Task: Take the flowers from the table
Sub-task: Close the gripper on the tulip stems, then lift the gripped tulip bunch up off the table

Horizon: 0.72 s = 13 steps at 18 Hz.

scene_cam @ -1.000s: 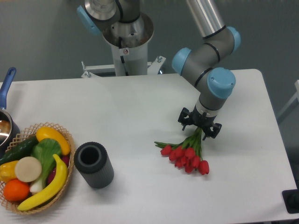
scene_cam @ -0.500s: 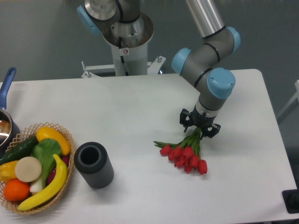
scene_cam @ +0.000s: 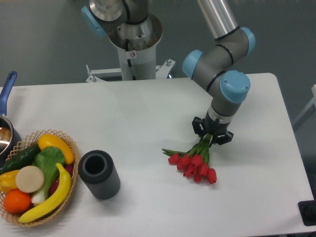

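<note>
From the fixed camera, the table is a smooth, plain white slab with rounded corners. At its left edge sits a woven wicker basket heaped with glossy fruit and vegetables — a yellow banana, an orange, a dark green cucumber. Just right of the basket stands a dark grey cylinder, ribbed on the outside and hollow at the top. A pot with a blue handle pokes in at the far left.

The arm is grey metal tubing with pale blue joint caps. Its black gripper points down at the right-centre of the table, and its fingers are drawn in narrow around the green stems of the flowers.

Against the frame a second ago, the fingers have closed in from a wider spread, and the bunch has shifted slightly up and to the left; the basket, cylinder and pot have not moved.

The flowers are a tight cluster of red tulip buds fanning out below and left of the gripper, with thin green stems converging upward into the fingers and a leaf sticking out to the left. Whether the buds touch the tabletop or hang just above it I cannot tell.
</note>
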Tool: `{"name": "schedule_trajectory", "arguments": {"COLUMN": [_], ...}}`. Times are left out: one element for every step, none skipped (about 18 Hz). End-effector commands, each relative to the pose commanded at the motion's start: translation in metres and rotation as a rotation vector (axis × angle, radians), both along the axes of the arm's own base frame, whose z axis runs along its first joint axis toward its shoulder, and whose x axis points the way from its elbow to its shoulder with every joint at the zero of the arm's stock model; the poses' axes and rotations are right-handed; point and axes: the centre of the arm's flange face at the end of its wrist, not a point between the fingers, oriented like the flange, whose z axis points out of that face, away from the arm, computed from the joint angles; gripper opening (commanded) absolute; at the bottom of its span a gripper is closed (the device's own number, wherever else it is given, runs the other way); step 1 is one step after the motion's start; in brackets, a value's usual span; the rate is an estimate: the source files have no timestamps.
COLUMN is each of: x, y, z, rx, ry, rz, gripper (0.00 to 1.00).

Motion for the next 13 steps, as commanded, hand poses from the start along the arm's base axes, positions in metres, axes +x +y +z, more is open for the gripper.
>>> {"name": "schedule_trajectory", "arguments": {"x": [0.000, 0.000, 0.001, 0.000, 0.000, 0.000, -0.001, -0.002, -0.003, -0.002, 0.000, 0.002, 0.003], "y": [0.000, 0.000, -0.001, 0.000, 0.000, 0.000, -0.001, 0.000, 0.000, -0.001, 0.000, 0.002, 0.003], "z": [0.000, 0.000, -0.001, 0.000, 0.000, 0.002, 0.003, 0.007, 0.015, 0.024, 0.032, 0.041, 0.048], "rx": [-0.002, -0.002, -0.002, -0.002, 0.000, 0.002, 0.003, 0.009, 0.016, 0.022, 0.033, 0.052, 0.074], "ry": [0.000, 0.000, -0.001, 0.000, 0.001, 0.004, 0.007, 0.013, 0.026, 0.040, 0.049, 0.057, 0.063], "rz": [0.003, 0.005, 0.005, 0.005, 0.003, 0.003, 0.003, 0.003, 0.004, 0.004, 0.003, 0.000, -0.001], "gripper": [0.33, 0.32, 0.32, 0.31, 0.31, 0.31, 0.31, 0.31, 0.31, 0.31, 0.31, 0.31, 0.31]}}
